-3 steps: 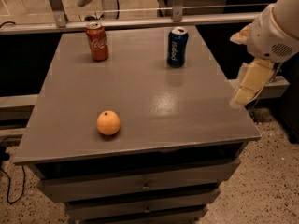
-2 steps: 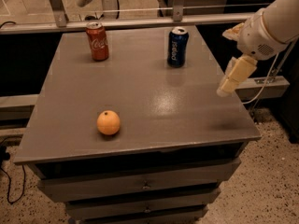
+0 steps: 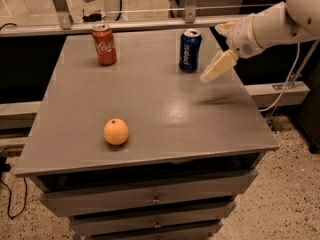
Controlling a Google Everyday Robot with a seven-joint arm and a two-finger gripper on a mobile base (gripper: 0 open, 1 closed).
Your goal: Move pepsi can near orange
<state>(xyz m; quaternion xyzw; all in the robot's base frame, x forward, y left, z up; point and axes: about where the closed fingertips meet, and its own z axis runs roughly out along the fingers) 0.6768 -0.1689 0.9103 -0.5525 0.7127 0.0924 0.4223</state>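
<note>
The dark blue pepsi can (image 3: 190, 50) stands upright at the back right of the grey table top (image 3: 150, 94). The orange (image 3: 116, 131) lies near the front left of the table, far from the can. My gripper (image 3: 214, 70) hangs above the table just to the right of the pepsi can, a little lower than the can's top, and holds nothing that I can see. The white arm reaches in from the upper right.
A red cola can (image 3: 104, 44) stands upright at the back left of the table. A metal rail (image 3: 125, 24) runs behind the table's far edge. Drawers sit under the table top. A cable hangs at the right.
My gripper has moved left and toward the back, from beyond the table's right edge to a spot right beside the pepsi can. The cans and the orange have not moved.
</note>
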